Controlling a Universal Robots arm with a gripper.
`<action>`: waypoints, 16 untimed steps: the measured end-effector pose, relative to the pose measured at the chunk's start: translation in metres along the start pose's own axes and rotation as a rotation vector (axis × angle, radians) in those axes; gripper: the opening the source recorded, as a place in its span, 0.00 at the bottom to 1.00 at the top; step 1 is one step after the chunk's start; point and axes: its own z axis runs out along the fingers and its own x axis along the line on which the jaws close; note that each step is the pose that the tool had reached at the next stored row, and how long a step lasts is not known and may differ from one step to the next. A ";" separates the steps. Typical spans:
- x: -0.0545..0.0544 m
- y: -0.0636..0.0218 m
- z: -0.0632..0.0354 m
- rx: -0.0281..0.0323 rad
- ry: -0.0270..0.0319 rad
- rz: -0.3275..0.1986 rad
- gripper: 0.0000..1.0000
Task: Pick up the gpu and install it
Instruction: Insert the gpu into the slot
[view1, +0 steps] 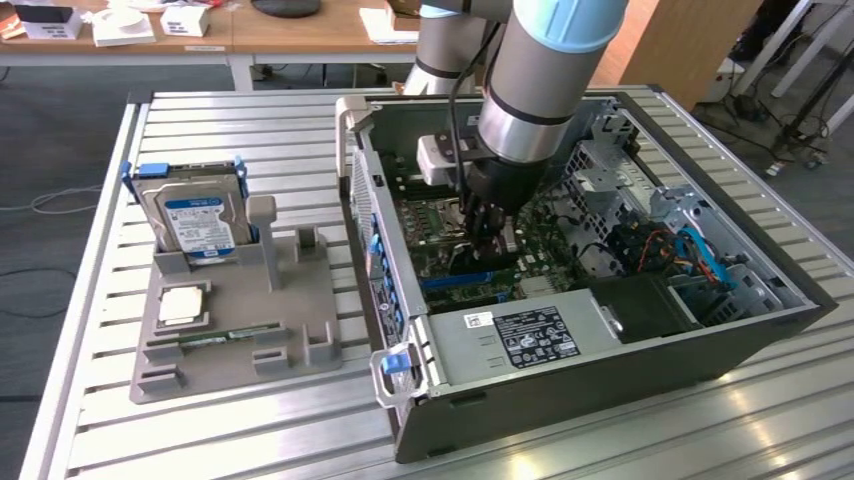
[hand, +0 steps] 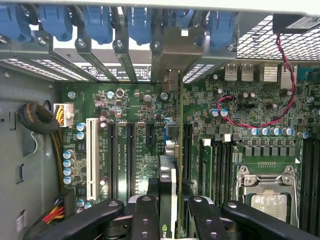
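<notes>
Inside the computer case (view1: 601, 395): gpu (hand: 168, 192), one, dark flat card, standing on edge over the case's green motherboard (hand: 135, 107), in line with the long black slots. Its far end reaches towards the case wall that carries the row of blue clips (hand: 97, 22). Whether its lower edge sits in a slot cannot be told.

End effector (hand: 172, 212), one, black, reaching down into the open case with its fingers (hand: 145, 215) closed narrowly on the two faces of the gpu.

Also in the case:
- a processor socket (hand: 267, 192) with a metal frame
- a twisted red and black wire (hand: 260, 122) looping across the board
- a grey power supply (view1: 527, 335) with a dark label, along the case's near wall

Beside the case, on the exterior view's left, on the slatted metal worktop (view1: 240, 130): grey holder (view1: 287, 310), one. It carries:
- a hard drive (view1: 198, 220) with blue side rails, upright
- a square processor chip (view1: 180, 303), lying flat
- a narrow green memory stick (view1: 220, 338), lying flat
</notes>
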 end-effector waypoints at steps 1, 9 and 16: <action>0.000 0.0000 0.0002 0.0001 -0.0001 0.000 0.27; 0.000 0.0000 0.0014 -0.0001 0.0001 0.000 0.27; 0.001 -0.0001 0.0018 0.0001 0.0000 0.000 0.27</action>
